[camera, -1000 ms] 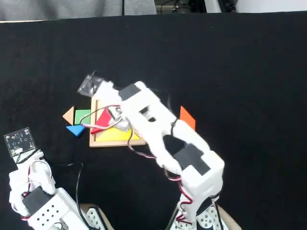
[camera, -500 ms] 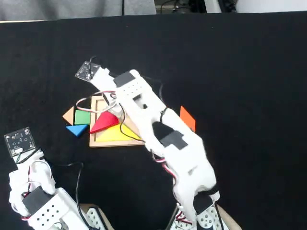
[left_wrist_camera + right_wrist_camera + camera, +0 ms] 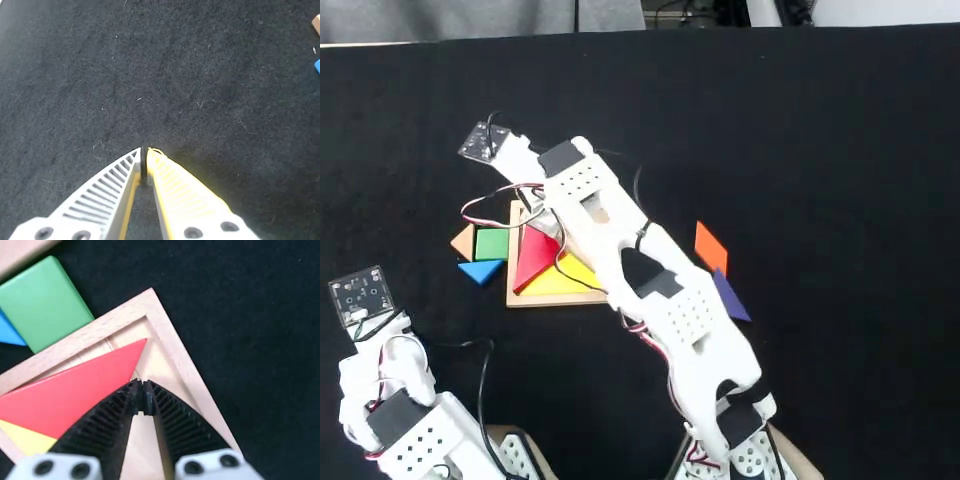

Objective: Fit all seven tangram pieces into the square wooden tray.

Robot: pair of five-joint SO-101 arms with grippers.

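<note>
The right gripper [image 3: 141, 390] has its fingers pressed together with nothing between them. Their tips sit low over the bare floor of the wooden tray [image 3: 172, 337], right at the edge of the red triangle [image 3: 75, 390] near its sharp point. The red triangle lies inside the tray with that point aimed into a corner, and the yellow triangle [image 3: 20, 440] lies beside it. Whether the red one is seated flat or rides a little on the yellow is hard to tell from here.

Outside the rim, the green square [image 3: 42, 300] rests just against the tray's side, with the blue triangle [image 3: 480, 269] and the tan triangle [image 3: 463, 241] next to it. On the far side of the arm, the orange parallelogram [image 3: 711, 246] and the purple triangle [image 3: 730, 297] lie well apart from the tray.

The left gripper [image 3: 146, 156] is likewise closed and empty, held over the black cloth [image 3: 200, 75] away from the pieces.

So the job looks less than a third done — two pieces in, five to go.
</note>
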